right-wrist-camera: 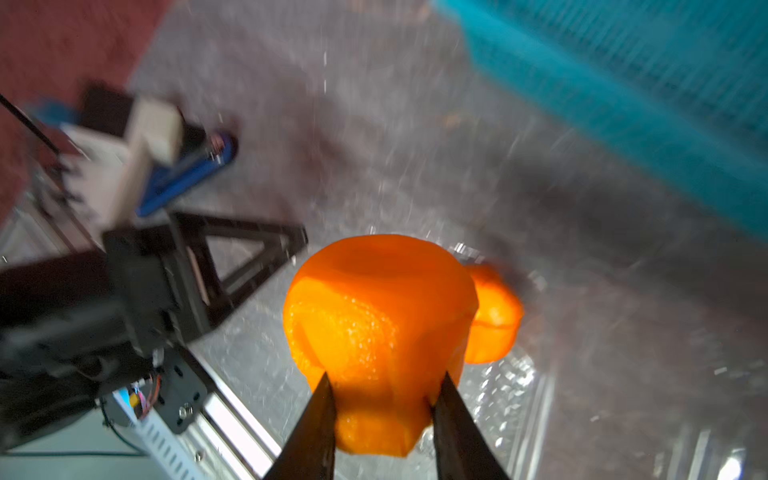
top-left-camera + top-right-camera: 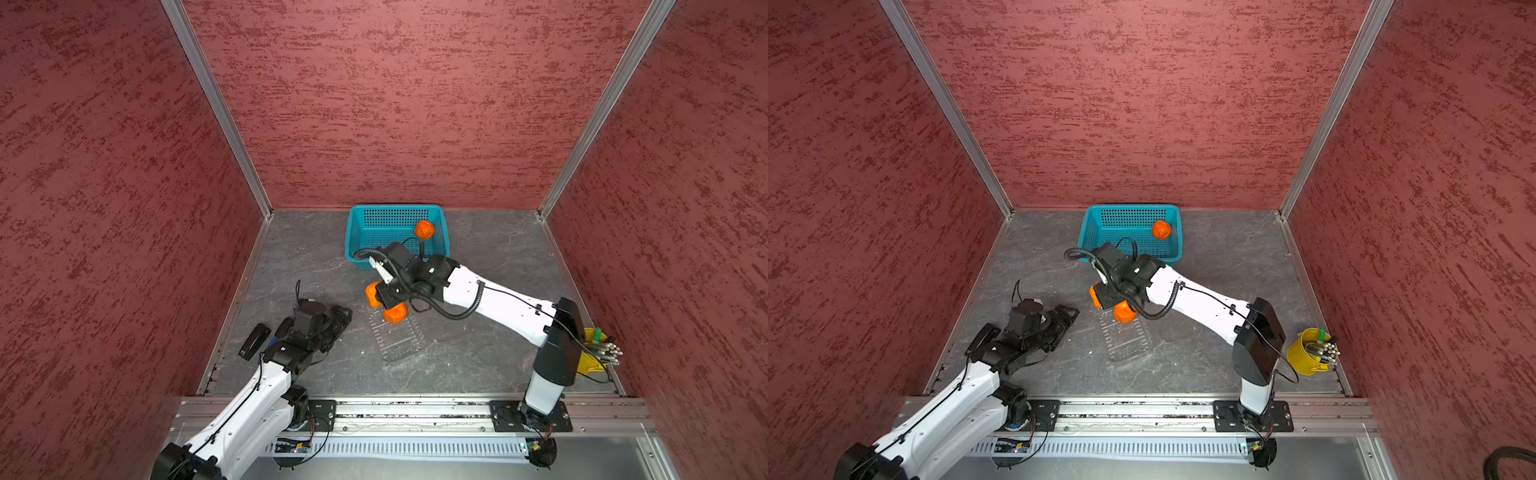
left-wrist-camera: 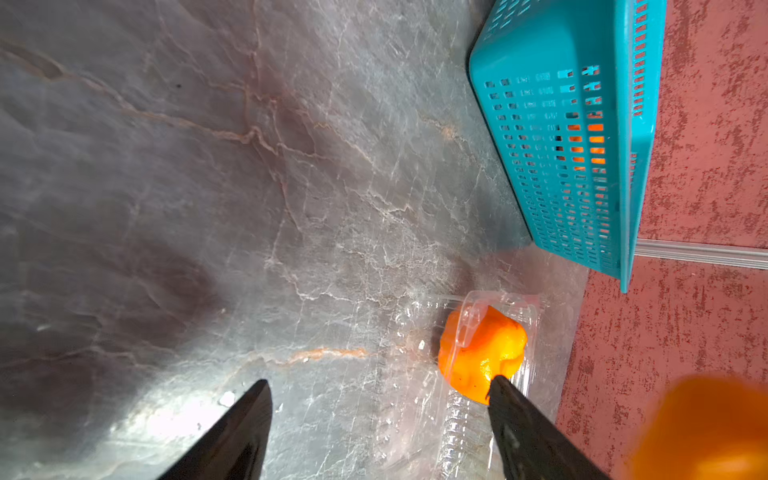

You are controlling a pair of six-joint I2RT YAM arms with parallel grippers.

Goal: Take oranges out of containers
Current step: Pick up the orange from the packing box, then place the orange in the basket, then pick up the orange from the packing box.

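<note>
Clear plastic tray (image 2: 401, 345) lies on the grey stone-look table (image 2: 490, 266). All positions below are noted against this tray.

Right gripper (image 1: 386, 376): both fingers press into the sides of the held orange (image 1: 374, 324), so it is clamped on the fruit. In both top views the held orange (image 2: 371, 293) sits over the tray's far-left corner and looks lifted off the plastic. (The right wrist picture is smeared, but the grip itself reads plainly.)

Second orange (image 2: 395, 314): inside the tray at its far end, just beside the held orange. The left wrist view shows it through the tray's clear ribbed wall.

Third orange (image 2: 424, 229): out of the tray, lying in the teal basket (image 2: 395, 208). The basket stands beyond the tray's far end, against the back wall.

Left gripper (image 3: 379, 380): fingers spread wide with nothing between them. It is low over the table to the left of the tray, pointing toward it. In a top view it stands near the tray but apart from it.

Other items: a yellow bucket (image 2: 1304, 357) of pens stands well to the right of the tray. A black oblong object (image 2: 254, 341) lies well to the tray's left, past the left gripper. I cannot tell what it is.
</note>
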